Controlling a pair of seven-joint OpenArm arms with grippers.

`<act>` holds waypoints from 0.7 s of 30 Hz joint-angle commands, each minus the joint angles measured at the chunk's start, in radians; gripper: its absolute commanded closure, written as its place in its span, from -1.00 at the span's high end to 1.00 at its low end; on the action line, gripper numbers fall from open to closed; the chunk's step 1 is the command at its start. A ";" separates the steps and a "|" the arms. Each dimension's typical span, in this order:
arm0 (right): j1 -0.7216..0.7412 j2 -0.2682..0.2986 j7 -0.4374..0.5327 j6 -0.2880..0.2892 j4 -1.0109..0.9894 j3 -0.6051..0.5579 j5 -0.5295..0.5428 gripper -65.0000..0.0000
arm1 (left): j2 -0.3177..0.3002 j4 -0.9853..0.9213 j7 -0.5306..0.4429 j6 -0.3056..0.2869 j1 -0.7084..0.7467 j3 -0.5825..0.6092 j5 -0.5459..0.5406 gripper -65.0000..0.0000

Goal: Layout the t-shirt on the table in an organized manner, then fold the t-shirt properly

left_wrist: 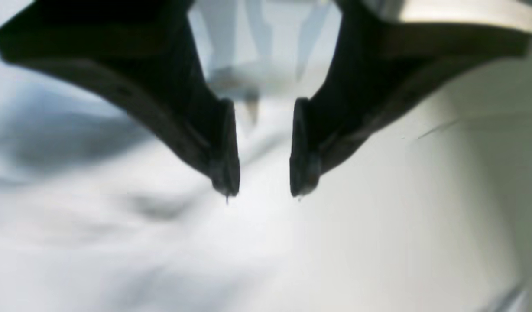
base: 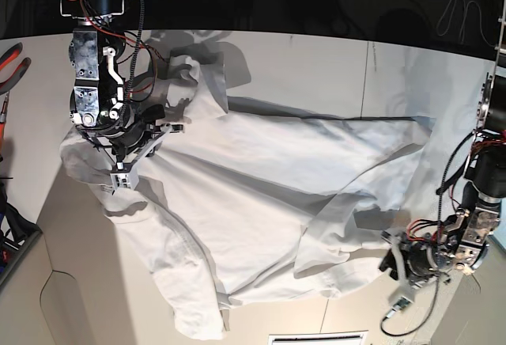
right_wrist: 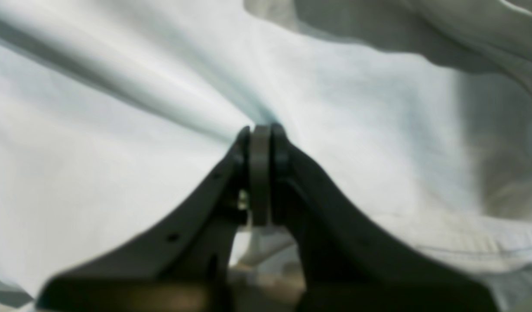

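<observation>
On the table (base: 316,68), the t-shirt (base: 261,195) lies rumpled; layout is the step in hand. Right end effector (right_wrist: 261,134) is clamped on fabric; left end effector (left_wrist: 264,190) hovers parted, empty. Next: grasp the hem, then spread.

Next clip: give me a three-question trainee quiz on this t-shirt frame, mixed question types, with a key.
1. True or false: the right gripper is shut on the t-shirt.
2. The left gripper stands: A) open above the cloth, B) clamped on the collar, C) out of view?
3. Fill in: the t-shirt lies on the ____, wrinkled and not yet folded.

Key: 1 true; 2 A; 3 table.
</observation>
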 commanded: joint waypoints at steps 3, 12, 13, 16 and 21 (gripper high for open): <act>-0.001 0.005 -0.054 -0.010 -0.003 0.001 -0.024 -0.97 | 0.068 0.015 -0.005 -0.039 -0.042 -0.005 -0.035 -0.30; -0.002 0.005 -0.053 -0.010 -0.003 0.001 -0.024 -0.97 | 0.189 0.152 0.018 -0.038 -0.001 -0.005 -0.032 -0.30; -0.002 0.005 -0.053 -0.010 -0.003 0.001 -0.025 -0.97 | 0.191 0.185 0.053 -0.035 0.015 -0.005 -0.013 -0.30; -0.001 0.005 -0.052 -0.010 -0.003 0.001 -0.025 -0.97 | 0.191 0.289 0.139 -0.001 0.077 -0.005 0.071 -0.22; -0.002 0.005 -0.045 -0.010 -0.003 0.001 -0.024 -0.97 | 0.182 0.417 0.140 0.114 0.197 -0.005 0.239 -0.14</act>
